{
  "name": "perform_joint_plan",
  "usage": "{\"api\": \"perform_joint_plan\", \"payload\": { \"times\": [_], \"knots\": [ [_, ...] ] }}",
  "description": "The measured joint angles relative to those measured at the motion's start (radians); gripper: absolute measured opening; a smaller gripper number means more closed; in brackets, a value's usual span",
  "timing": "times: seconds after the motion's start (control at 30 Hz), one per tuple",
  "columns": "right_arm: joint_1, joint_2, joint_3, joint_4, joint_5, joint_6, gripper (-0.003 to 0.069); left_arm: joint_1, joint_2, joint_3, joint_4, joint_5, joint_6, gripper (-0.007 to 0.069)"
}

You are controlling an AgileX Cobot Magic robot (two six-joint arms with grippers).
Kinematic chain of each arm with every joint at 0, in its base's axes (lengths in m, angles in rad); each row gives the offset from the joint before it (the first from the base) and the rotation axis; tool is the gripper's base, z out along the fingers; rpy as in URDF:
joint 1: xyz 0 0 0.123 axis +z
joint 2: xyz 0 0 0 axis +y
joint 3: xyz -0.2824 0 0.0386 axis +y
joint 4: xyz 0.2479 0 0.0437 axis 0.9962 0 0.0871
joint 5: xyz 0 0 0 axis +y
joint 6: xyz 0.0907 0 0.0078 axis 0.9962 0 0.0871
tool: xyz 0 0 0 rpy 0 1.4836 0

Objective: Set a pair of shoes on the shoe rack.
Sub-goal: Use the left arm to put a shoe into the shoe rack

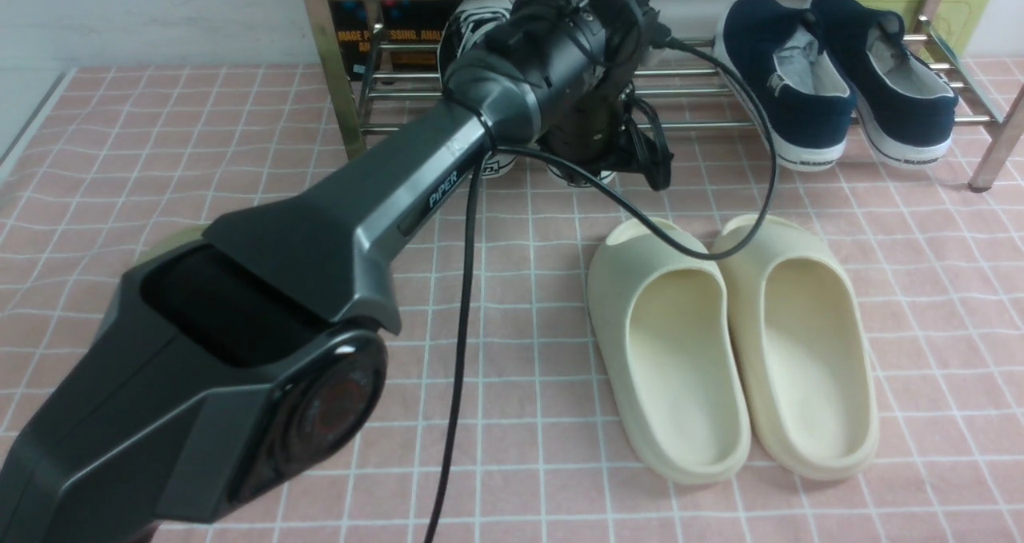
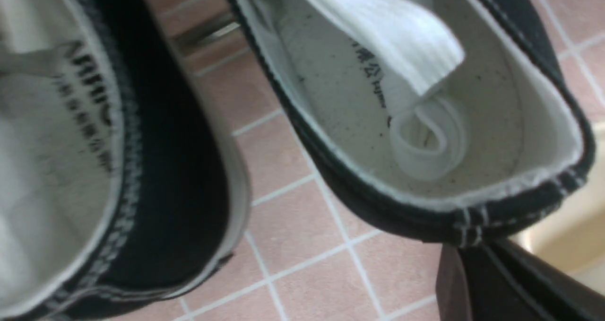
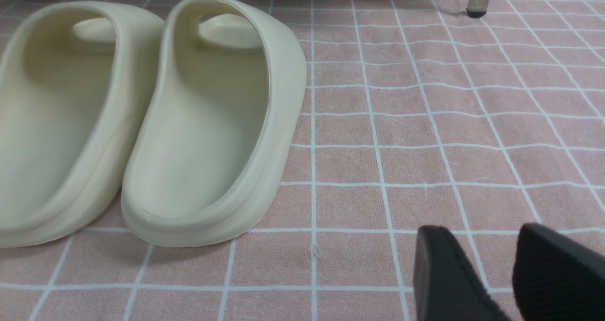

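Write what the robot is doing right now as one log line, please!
left gripper: shut at a heel | right gripper: open, empty | black sneakers: side by side at shoe rack front

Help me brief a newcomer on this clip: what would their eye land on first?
The big dark left arm stretches diagonally from bottom left up to the chrome shoe rack. Then the cream slides side by side on the pink floor, right of centre, and navy slip-ons on the rack's right end.

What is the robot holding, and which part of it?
The left gripper seems to pinch one black sneaker by its heel rim; the hold itself is partly hidden. The right gripper is open and holds nothing.
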Motion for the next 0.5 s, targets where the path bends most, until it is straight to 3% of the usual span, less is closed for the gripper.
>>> {"api": "perform_joint_plan", "payload": {
  "times": [0.27,0.43,0.5],
  "knots": [
    [0.000,0.000,0.000,0.000,0.000,0.000,0.0239,0.002,0.000,0.001,0.035,-0.019,-0.096,0.0005],
    [0.000,0.000,0.000,0.000,0.000,0.000,0.0239,0.003,-0.017,0.001,-0.028,-0.012,-0.083,0.0005],
    [0.000,0.000,0.000,0.000,0.000,0.000,0.0239,0.004,-0.073,0.003,-0.077,0.029,-0.011,0.0005]
  ]
}}
